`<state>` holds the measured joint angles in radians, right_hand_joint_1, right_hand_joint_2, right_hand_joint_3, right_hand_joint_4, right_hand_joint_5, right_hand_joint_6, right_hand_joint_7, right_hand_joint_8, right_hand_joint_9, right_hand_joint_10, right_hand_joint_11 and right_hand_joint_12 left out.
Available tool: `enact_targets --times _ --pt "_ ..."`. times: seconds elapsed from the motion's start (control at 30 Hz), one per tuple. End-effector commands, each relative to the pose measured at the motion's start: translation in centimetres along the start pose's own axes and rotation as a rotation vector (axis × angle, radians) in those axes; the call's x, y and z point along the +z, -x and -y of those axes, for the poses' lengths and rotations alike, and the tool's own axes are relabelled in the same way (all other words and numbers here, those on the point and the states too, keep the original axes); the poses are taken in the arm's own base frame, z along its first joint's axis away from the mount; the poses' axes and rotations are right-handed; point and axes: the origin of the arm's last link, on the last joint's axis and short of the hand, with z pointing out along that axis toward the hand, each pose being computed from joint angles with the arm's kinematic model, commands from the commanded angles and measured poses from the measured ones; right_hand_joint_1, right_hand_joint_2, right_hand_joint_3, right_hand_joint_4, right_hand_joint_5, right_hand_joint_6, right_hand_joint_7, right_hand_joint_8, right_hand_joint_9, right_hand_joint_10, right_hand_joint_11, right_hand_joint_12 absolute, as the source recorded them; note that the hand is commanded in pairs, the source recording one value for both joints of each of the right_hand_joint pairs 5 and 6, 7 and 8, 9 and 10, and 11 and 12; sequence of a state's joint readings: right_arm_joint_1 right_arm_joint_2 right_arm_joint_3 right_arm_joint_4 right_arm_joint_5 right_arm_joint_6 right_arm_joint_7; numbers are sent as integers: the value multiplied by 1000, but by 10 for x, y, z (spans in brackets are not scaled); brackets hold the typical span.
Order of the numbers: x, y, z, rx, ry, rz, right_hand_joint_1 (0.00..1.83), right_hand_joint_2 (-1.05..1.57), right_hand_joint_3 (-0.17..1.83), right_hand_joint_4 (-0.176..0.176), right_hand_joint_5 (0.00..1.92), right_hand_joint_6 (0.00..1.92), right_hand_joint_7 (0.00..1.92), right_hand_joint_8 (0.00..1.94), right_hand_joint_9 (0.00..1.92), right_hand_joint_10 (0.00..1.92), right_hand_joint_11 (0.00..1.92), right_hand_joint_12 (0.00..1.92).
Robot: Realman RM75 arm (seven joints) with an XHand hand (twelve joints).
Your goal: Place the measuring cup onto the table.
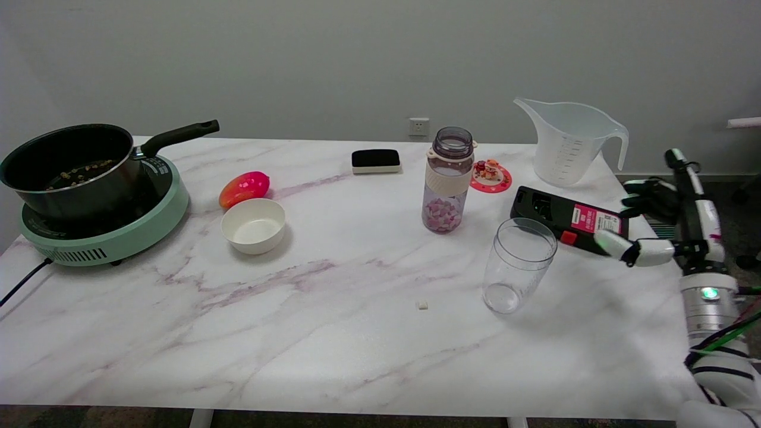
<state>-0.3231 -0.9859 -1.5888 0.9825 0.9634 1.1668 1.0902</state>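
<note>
A white marble-patterned tabletop [333,351] with purple veins is seen from above its near side, against a plain grey wall. At the far left, a black saucepan [68,169] holding some small brown bits sits on a round mint-green induction cooker [113,238], its long black handle pointing right and a black cord trailing off the left edge. Right of the cooker lies a red-and-orange mango [244,188], and touching it or just in front stands a small white bowl [253,225]. Further back, near the middle, lies a black whiteboard eraser [376,160] with a white base, and behind it a wall socket [418,126] is set low in the wall. Close to the front centre rests a tiny white crumb-like piece [422,305]. Right of centre stands a clear water bottle [449,180] with its lid off, pink and white pieces in its bottom. Just behind and right of it lies a red round coaster [491,176] with small figures on it. In front stands an upright clear plastic cup [518,264]. A black stapler-like box with a pink label [568,219] lies flat behind the cup. The translucent measuring cup [568,142], with printed gradations and a handle on its right, stands upright on the tabletop's far right corner. At the right edge, the right hand [660,229] hovers apart from the measuring cup, its fingers [612,242] released and spread, grasping nothing, one white fingertip over the black box's near end.
</note>
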Motion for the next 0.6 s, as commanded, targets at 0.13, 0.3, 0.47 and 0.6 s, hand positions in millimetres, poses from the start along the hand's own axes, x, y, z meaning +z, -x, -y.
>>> enact_targets --times 0.13,0.3,0.47,0.6 --pt "40 -116 18 -269 -14 -158 1338 -88 930 0 90 90 793 793 909 909 964 964" --pt "42 -129 21 -354 -31 -155 1350 -134 991 0 74 74 798 798 917 917 976 976" --pt "42 -137 20 -413 -30 -147 1354 -180 1053 0 58 58 770 770 910 910 981 981" --pt "42 -144 19 -450 -30 -151 1355 -204 1093 0 51 51 750 750 899 899 978 978"
